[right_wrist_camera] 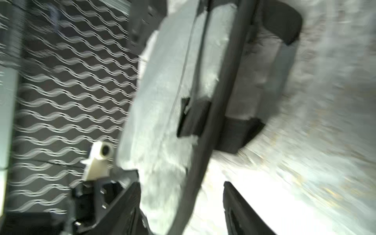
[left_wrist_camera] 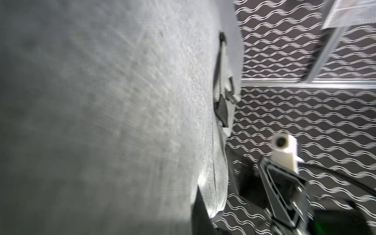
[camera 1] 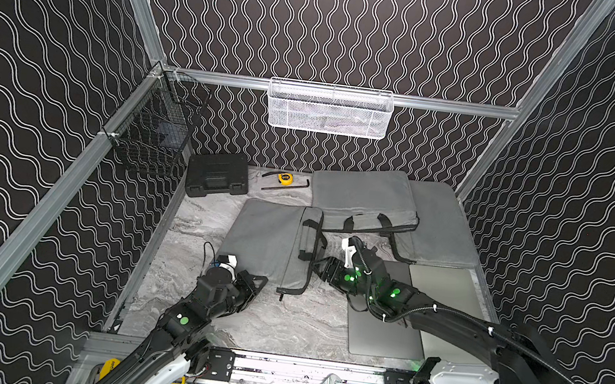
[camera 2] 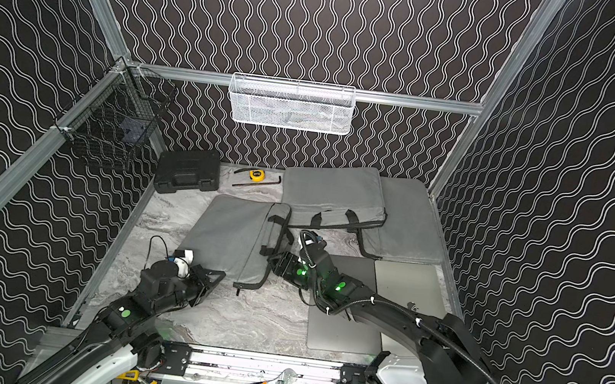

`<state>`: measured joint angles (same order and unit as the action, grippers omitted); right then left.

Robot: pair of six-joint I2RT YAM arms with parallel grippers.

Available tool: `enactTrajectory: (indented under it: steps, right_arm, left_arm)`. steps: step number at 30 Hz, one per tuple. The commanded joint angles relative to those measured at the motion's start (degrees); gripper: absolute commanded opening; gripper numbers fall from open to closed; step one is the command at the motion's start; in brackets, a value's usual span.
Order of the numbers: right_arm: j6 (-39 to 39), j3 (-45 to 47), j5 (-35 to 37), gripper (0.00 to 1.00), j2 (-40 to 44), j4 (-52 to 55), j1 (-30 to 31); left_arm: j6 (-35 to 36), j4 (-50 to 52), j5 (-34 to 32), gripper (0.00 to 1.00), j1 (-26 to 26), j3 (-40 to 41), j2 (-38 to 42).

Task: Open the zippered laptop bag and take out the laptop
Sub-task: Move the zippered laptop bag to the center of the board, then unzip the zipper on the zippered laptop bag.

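- Our laptop bag (camera 1: 264, 235) is a flat rectangle of grey woven fabric with black webbing straps (camera 1: 307, 256). It lies on the marble-patterned tabletop (camera 1: 281, 325), left of the middle.
- The left fingers (camera 1: 262, 280) are closed together at the bag's near edge and touch the fabric. We cannot tell whether any cloth is pinched.
- The right fingers (right_wrist_camera: 234, 199) stand apart, straddling the bag's dark zippered edge beside a strap.

Bag (camera 1: 266, 238): grey fabric, black handles (camera 1: 310, 223), black zip trim. Lies flat on table (camera 1: 282, 317), left of centre, slightly skewed, handle edge facing right. Zip pull (camera 1: 281, 296) hangs off near right corner. Zip open or closed: unclear.
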<state>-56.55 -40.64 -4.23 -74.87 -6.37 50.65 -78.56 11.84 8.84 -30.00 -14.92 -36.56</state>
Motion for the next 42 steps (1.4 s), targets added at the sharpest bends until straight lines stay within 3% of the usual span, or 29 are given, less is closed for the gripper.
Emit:
enactTrajectory:
  steps: [1, 7, 11, 13, 20, 24, 30, 35, 36, 38, 42]
  right_arm:
    - [3.6, -2.2, 7.1, 0.64, -0.9, 14.7, 3.0]
    - [2.7, -7.2, 11.7, 0.49, -5.0, 16.0, 13.9]
    - [2.1, -8.2, 9.8, 0.33, -8.3, 9.9, 16.8]
    - [3.0, -8.9, 8.7, 0.3, -9.7, 7.8, 17.6]
    - [7.2, -18.3, 10.0, 0.35, -16.3, 13.0, 20.9]
    - [5.6, -17.3, 8.9, 0.36, -16.6, 10.3, 21.6]
    - [3.7, -18.0, 9.7, 0.49, -18.1, 11.8, 22.8]
    - [4.3, -24.5, 16.7, 0.48, -19.7, 22.2, 26.2]
    - [4.3, -25.7, 18.4, 0.45, -19.6, 24.4, 26.7]
    - [3.9, -26.5, 19.9, 0.29, -18.7, 26.1, 27.4]
    - [2.5, -21.9, 18.6, 0.13, -15.5, 20.2, 27.5]
  left_arm:
    - [3.6, -2.0, 0.1, 0.0, 0.1, -1.2, -3.1]
    - [4.2, -5.8, 0.4, 0.0, 0.1, -1.7, -7.6]
    - [3.5, -3.7, -1.3, 0.0, 0.1, -1.5, -5.7]
    - [3.7, -1.8, -1.7, 0.0, 0.0, -1.9, -4.7]
    - [3.2, -0.1, -1.5, 0.0, 0.1, -2.0, -3.9]
    - [3.5, 0.9, -1.3, 0.0, 0.1, -2.9, -4.6]
    - [3.1, 2.9, -1.5, 0.0, 0.1, -2.8, -3.7]
    - [2.9, 3.2, -1.2, 0.0, 0.1, -2.5, -3.4]
    - [2.8, 3.4, -1.3, 0.0, 0.0, -2.7, -3.4]
    - [3.0, 3.7, -1.4, 0.0, 0.1, -2.9, -3.4]
    - [2.7, 3.7, -1.7, 0.0, 0.1, -2.6, -2.9]
